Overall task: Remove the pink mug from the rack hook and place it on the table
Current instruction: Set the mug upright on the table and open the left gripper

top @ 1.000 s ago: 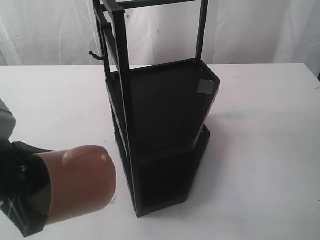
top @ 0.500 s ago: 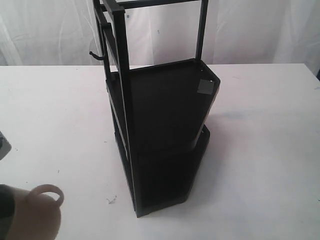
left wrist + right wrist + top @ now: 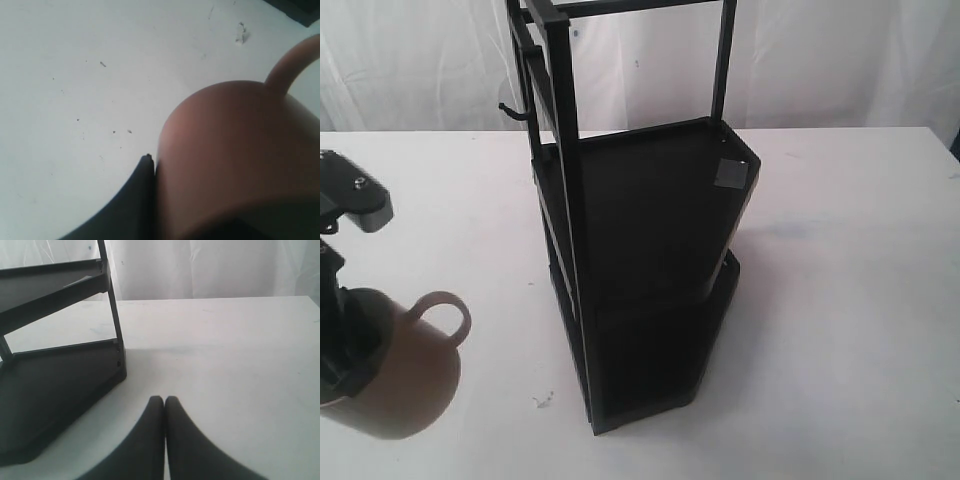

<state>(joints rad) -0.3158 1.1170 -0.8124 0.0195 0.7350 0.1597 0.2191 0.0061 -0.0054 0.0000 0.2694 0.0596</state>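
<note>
Exterior view: left gripper sitting at left edge, partly cut off, clamping pink mug. Left wrist view showing one finger pressing against mug wall, other hidden. Mug sitting low by table, handle pointing toward rack. Base in shadow, contact unclear. Rack hook jutting out well apart from mug. Rack top running out of frame. Right gripper showing in right wrist view only, fingers pressing together.

Right gripper: two matte black fingers, broad at the base and curving to narrow rounded tips; left gripper: one like black finger, bulky black housing behind the claw, and beyond it a grey block bearing a small dark screw.
</note>
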